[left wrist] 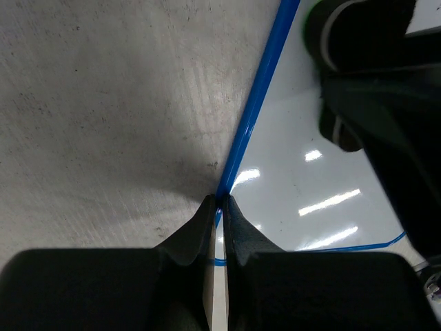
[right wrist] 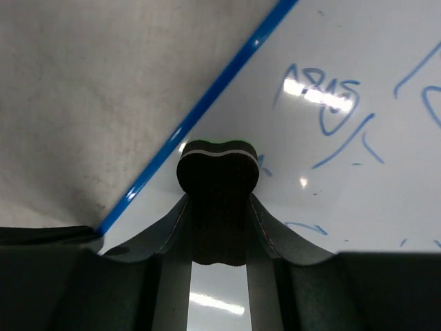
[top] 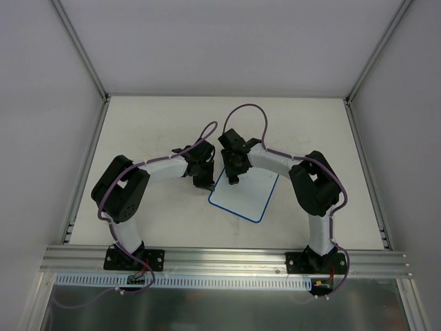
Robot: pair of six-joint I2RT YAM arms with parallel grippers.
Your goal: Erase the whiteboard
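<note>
Seen from above, the whiteboard (top: 249,200) lies flat and skewed on the table (top: 151,124), between my two arms. My left gripper (top: 204,182) sits at its left edge and my right gripper (top: 233,181) over its far-left part. Both wrists cover the fingertips here, and the writing is too small to read. Bare table runs all round the board, and the side rails stand well apart.

In the left wrist view, my fingers (left wrist: 196,227) are pinched nearly together on the board's blue rim (left wrist: 258,89), a sliver of white showing between them. Grey table spreads to the left and glossy board to the right. A dark bulk fills the upper right corner, cut off by the frame, and I cannot tell its parts apart.

In the right wrist view, my fingers clamp a black eraser (right wrist: 218,172) with a pale stripe, held narrow around it, its tip just inside the rim. My own housing hides the near board. Blue scrawl (right wrist: 324,103) lies to the right, unreadable.
</note>
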